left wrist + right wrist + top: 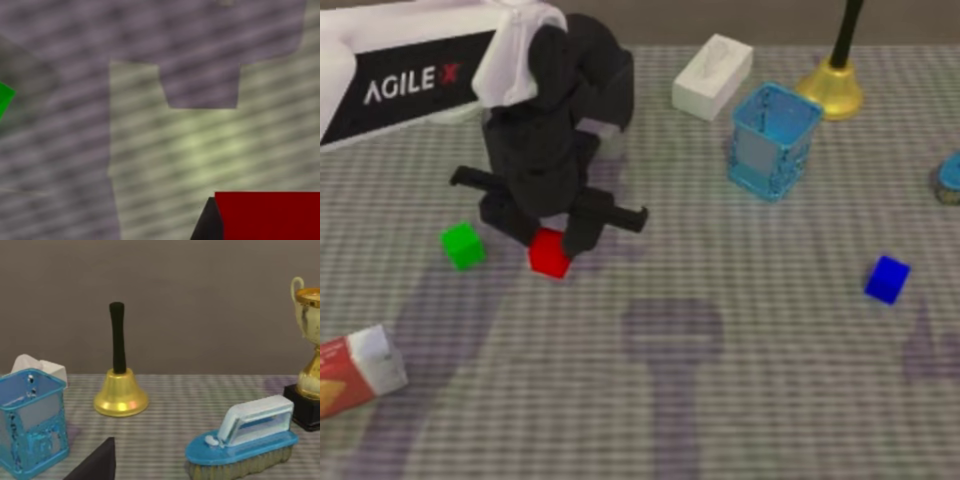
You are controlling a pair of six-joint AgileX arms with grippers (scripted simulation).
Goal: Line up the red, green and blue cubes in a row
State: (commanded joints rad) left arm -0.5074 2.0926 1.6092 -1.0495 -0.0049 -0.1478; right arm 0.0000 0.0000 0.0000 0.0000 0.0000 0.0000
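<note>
Red cube (549,253) is the landmark: it sits left of desk centre in the top view, rotated so one corner points toward the near edge; equal sides, so no long axis. Left claw (552,228) is low over it, one finger (582,226) touching its far-right side, the other hidden on the far-left side. Can't tell whether the claw is clamped on the cube or just straddling it.

Left of the red cube, near but not touching: green cube (462,245), similarly rotated. Further left and nearer: a red-and-white carton (358,373) cut off by the desk's (740,400) left edge.

Far right of the red cube, well apart: blue cube (887,278), standing alone with bare desk all round. Wide clear strip between red and blue.

Beyond and right of the red cube: white tissue box (712,76), see-through blue container (772,140), gold bell (832,88).

Left wrist view only adds a close-up: red cube face, a dark finger edge beside it, a sliver of green cube at the frame edge.

Right wrist view shows a blue scrub brush (242,444) and a gold trophy (311,345); no cubes there. Right claw (97,464) is a dark tip only, state unreadable.
</note>
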